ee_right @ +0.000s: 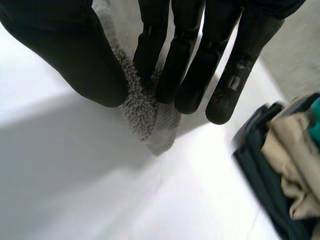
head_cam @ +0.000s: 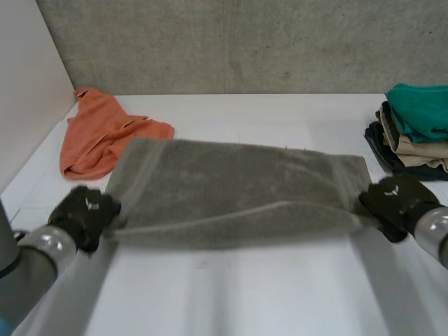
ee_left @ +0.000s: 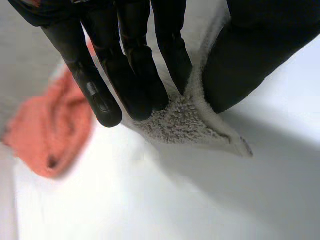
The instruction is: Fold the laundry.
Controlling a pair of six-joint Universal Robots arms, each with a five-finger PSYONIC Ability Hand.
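Note:
A grey towel (head_cam: 238, 185) lies stretched across the middle of the white table (head_cam: 231, 294), folded lengthwise. My left hand (head_cam: 85, 213) pinches its near left corner; in the left wrist view the towel corner (ee_left: 182, 122) is clamped between the thumb (ee_left: 250, 60) and straight fingers (ee_left: 135, 75). My right hand (head_cam: 395, 201) pinches the near right corner; in the right wrist view the towel corner (ee_right: 147, 117) sits between thumb (ee_right: 65, 50) and fingers (ee_right: 195, 60). The near edge hangs slightly above the table between both hands.
A crumpled orange cloth (head_cam: 98, 133) lies at the far left, also beside my left hand as the orange cloth (ee_left: 47, 132). A stack of folded clothes (head_cam: 413, 133), teal on top, stands at the far right, close to my right hand as the stack (ee_right: 285, 185). A grey wall (head_cam: 245, 42) backs the table.

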